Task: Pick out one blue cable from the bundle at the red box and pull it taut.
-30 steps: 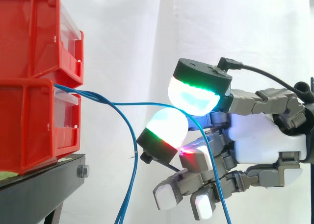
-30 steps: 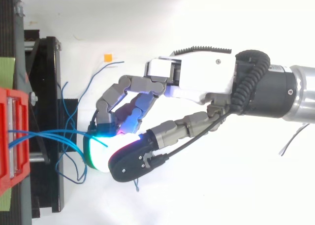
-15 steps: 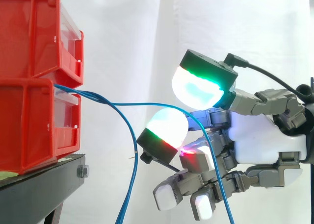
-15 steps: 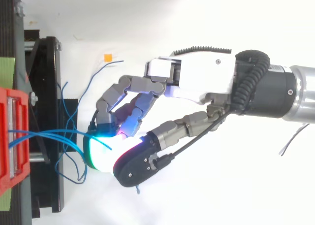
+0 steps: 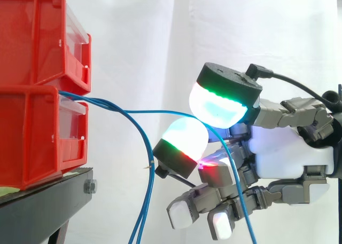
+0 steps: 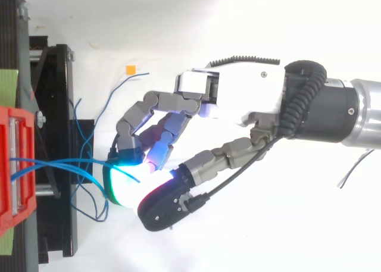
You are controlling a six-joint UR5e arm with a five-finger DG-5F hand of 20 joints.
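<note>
thin blue cable comes out at the top of the lower red plastic bin on the left of the side view. it crosses the middle of the frame almost level, with a slight sag, and goes in between the glowing fingertips of the robot's grey and white hand, which reaches in from the right edge. from where i stand, the large green-rimmed white pad above and the smaller white pad below it look closed on that cable. its free length drops out beneath them, across the curled lower fingers, to the bottom edge. the other blue cables leave the same bin and droop in a curve to the bottom of the frame, left of the hand and apart from it. the upper red plastic bin sits on the lower one, and both rest on the black metal stand at lower left, with the white curtain behind. in the top view the hand lies across the centre with its lit pads just right of the stand, and slack blue loops lie to the left of them.
</note>
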